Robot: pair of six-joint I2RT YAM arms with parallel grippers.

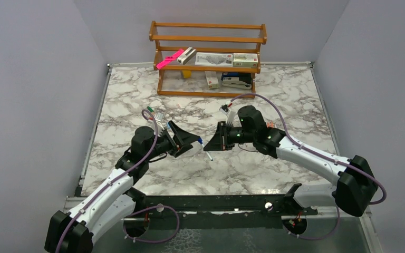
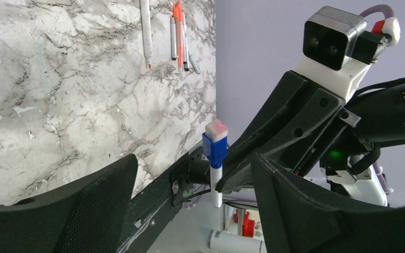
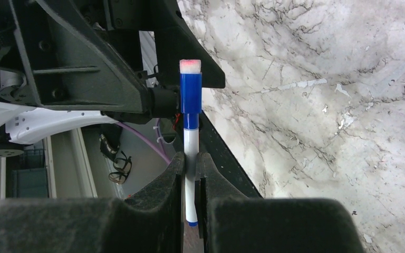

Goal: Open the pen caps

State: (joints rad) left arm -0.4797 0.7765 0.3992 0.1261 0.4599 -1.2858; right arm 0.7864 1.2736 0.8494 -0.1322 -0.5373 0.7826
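Note:
A white-barrelled pen (image 3: pixel 191 145) with a blue pen cap (image 3: pixel 190 92) is held above the marble table (image 1: pixel 274 100). My right gripper (image 3: pixel 191 161) is shut on its barrel, below the cap. In the top view the pen (image 1: pixel 206 152) sits between the two grippers. My left gripper (image 2: pixel 195 163) is open, and the blue cap (image 2: pixel 214 150) stands between its fingertips with a gap on each side. Several other pens (image 2: pixel 179 34) lie side by side on the table, one with an orange tip (image 2: pixel 146 31).
A wooden shelf (image 1: pixel 208 39) stands at the back wall. It holds a pink bar (image 1: pixel 170 59), small boxes (image 1: pixel 245 59) and a black stapler (image 1: pixel 237 81). Grey walls close in the table on three sides. Both arms meet over the table's middle.

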